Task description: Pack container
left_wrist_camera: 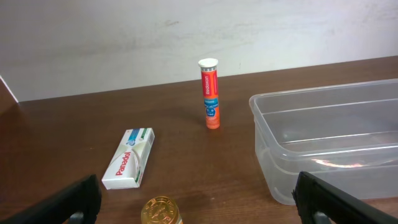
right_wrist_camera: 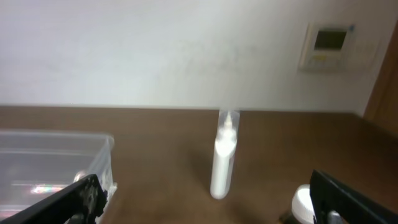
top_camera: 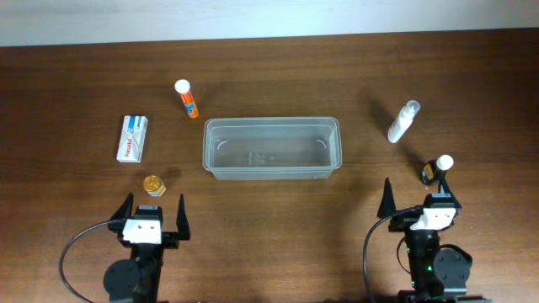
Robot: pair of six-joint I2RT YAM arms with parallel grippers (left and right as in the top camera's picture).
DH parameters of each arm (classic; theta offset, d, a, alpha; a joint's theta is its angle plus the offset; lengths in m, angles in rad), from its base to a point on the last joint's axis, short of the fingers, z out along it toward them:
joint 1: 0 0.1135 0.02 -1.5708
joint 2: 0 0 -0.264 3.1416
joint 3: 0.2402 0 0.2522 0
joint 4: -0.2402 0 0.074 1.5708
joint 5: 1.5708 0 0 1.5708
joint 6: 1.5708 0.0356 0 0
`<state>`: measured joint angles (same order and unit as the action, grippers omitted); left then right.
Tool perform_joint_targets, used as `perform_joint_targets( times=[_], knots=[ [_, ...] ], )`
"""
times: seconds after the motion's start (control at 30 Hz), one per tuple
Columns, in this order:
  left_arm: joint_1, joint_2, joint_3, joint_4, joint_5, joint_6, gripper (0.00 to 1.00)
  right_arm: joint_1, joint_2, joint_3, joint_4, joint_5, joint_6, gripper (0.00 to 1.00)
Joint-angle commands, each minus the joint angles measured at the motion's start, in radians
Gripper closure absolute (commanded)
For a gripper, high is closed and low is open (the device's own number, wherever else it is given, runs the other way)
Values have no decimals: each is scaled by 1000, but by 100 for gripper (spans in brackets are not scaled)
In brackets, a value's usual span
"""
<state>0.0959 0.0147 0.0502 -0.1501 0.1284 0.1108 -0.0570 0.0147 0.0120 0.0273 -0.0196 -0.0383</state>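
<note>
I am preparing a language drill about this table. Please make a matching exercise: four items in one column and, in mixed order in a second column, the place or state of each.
Things:
1. orange tube
2. white box
3. gold-lidded jar
4. white spray bottle

Places or states:
a. upright, right of the container
b. lying flat, left of the container
c. closest to the left gripper
d. upright, beyond the container's left end

Pairs: 1-d, 2-b, 3-c, 4-a
</note>
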Motion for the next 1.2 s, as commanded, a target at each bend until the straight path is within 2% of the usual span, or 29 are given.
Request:
perform_joint_targets(
  times=[0.0, 0.27, 0.4, 0.53, 0.77, 1.03, 1.17],
  knots=[
    [5, -9, -7, 3, 14, -5, 1, 6, -11, -6, 36, 5, -6, 2],
    [5, -9, -7, 3, 14, -5, 1, 6, -11, -2, 53, -27, 2, 2],
    [5, -9, -7, 3, 14, -5, 1, 4, -5, 51, 14, -29, 126, 2],
    [5, -9, -7, 3, 14, -5, 1, 4, 67, 163, -55, -35, 156, 2],
    [5, -9, -7, 3, 14, -5, 1, 5, 447, 530, -267, -98, 156, 2],
    [5, -9, -7, 3, 14, -5, 1, 4, 1004, 1139, -745, -177, 156, 2],
    [5, -9, -7, 3, 14, -5, 0, 5, 1194, 1337, -887, -209, 155, 2]
  ],
)
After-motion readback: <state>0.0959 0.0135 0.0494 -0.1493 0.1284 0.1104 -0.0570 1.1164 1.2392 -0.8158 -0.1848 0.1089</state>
